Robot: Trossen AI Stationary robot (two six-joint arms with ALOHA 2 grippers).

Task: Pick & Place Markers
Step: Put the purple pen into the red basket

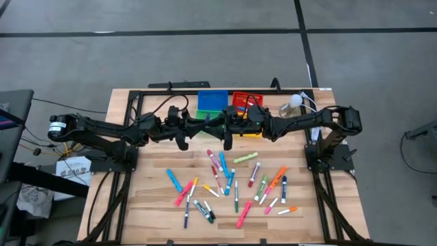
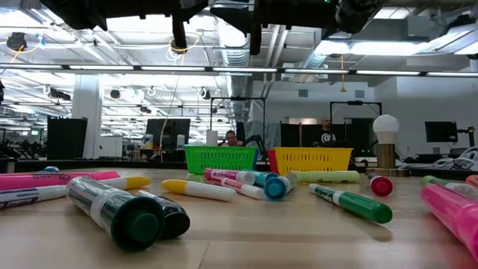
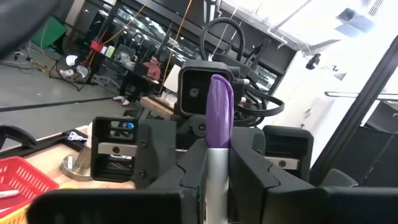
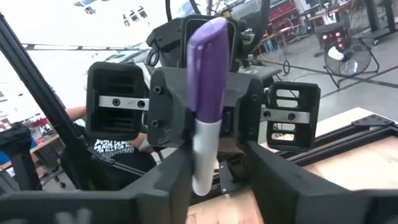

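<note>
Markers (image 1: 225,179) lie scattered on the wooden table (image 1: 150,205) near the middle and right, roughly two dozen of them in the high view, though an exact count is hard where they overlap; caps show in pink, blue, green, orange, yellow and red. One more, a purple-capped marker (image 3: 219,121) with a pale barrel, is up in the air between the two arms, which meet nose to nose above the far middle of the table. At the far edge sit small square bins: a blue bin (image 1: 212,100), a green bin (image 1: 207,113), a red bin (image 1: 247,100) and a yellow bin (image 1: 250,132) mostly hidden under the arms, four in all. A lamp with a round white bulb (image 1: 293,104) stands to the right of them. The left gripper (image 3: 217,171) has its fingers pressed onto the pale barrel, cap pointing away from it. The right gripper (image 4: 214,168) faces it; its fingers stand either side of the same barrel, the left one against it, the right one with a gap showing
</note>
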